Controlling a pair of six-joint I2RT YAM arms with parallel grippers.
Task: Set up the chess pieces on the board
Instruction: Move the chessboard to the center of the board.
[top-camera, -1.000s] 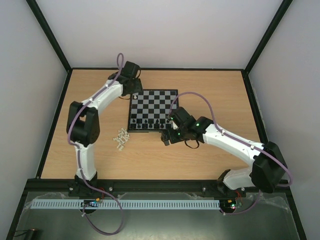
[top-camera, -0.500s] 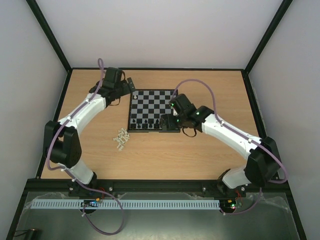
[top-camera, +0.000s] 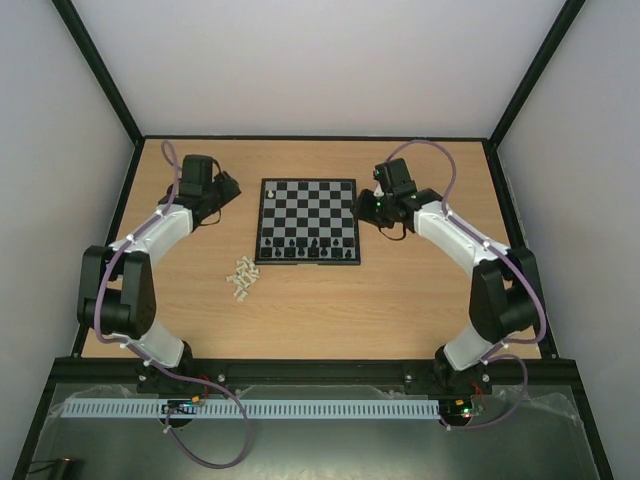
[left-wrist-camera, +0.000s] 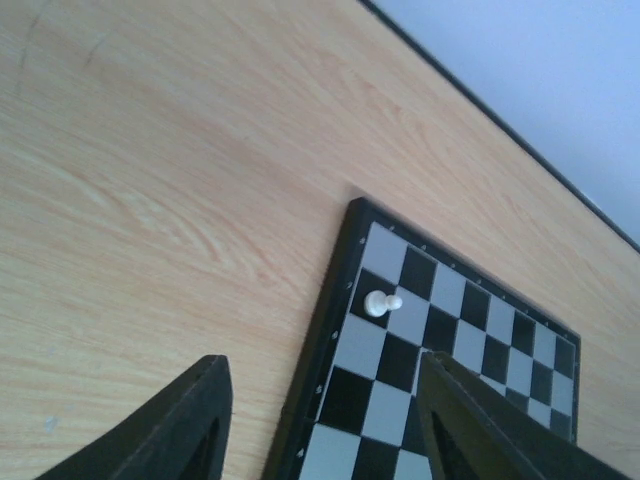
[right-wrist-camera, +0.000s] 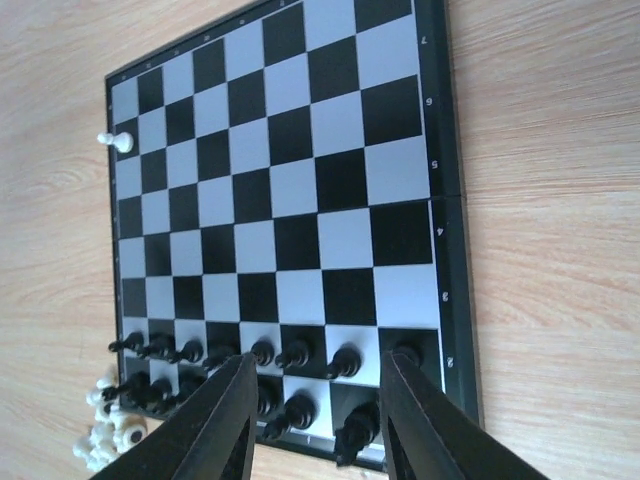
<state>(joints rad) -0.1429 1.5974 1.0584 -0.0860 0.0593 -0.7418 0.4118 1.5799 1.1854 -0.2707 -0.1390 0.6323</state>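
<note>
left gripper (top-camera: 226, 186) hangs off the board (top-camera: 310, 205) at 10 o'clock, fingers spread. white chess pieces (top-camera: 242, 279) are heaped off its 7 o'clock corner, black chess pieces (top-camera: 305, 248) lined along 6 o'clock. right gripper (top-camera: 374, 206) at 3 o'clock, fingers apart too.

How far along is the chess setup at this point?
Done: black pieces stand in the board's two near rows, though the nearest row is partly hidden. One white piece sits near the far left corner. In hand: nothing; the left gripper and right gripper are both open and empty, off the board's sides. Left: the white pile on the table by the near left corner is not yet placed.
</note>
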